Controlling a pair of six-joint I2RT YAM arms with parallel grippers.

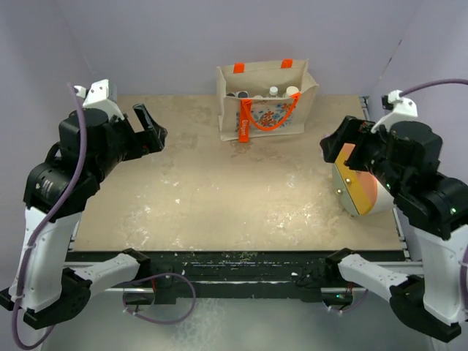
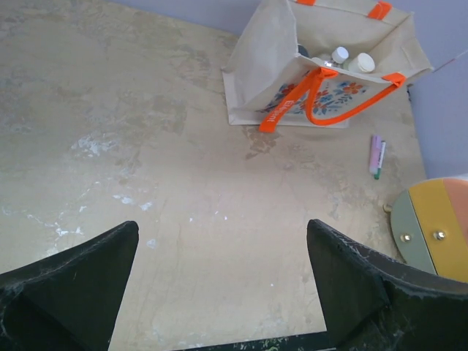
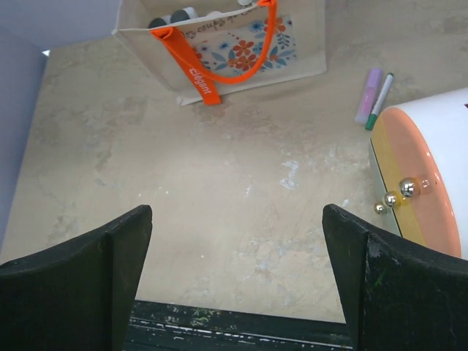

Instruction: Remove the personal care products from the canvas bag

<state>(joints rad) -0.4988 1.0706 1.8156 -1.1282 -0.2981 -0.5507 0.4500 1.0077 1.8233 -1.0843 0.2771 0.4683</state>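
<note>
Mottled beige table (image 1: 219,205), scuffed with white flecks, fills the overhead view between lilac walls. At upper centre the bag (image 1: 267,110) stands upright by the far edge with its mouth open. It is stiff canvas with a floral print, and one orange handle droops over its front. The bottles (image 1: 273,92) sit inside, showing only white, cream and dark caps. At right a cream drum (image 1: 358,186) turns its glossy orange-yellow face toward the centre, with two pens (image 3: 368,96) between it and the bag. The left gripper (image 2: 219,285) and right gripper (image 3: 234,278) both gape wide, holding nothing. A broad stretch of tabletop separates them from the bag.
</note>
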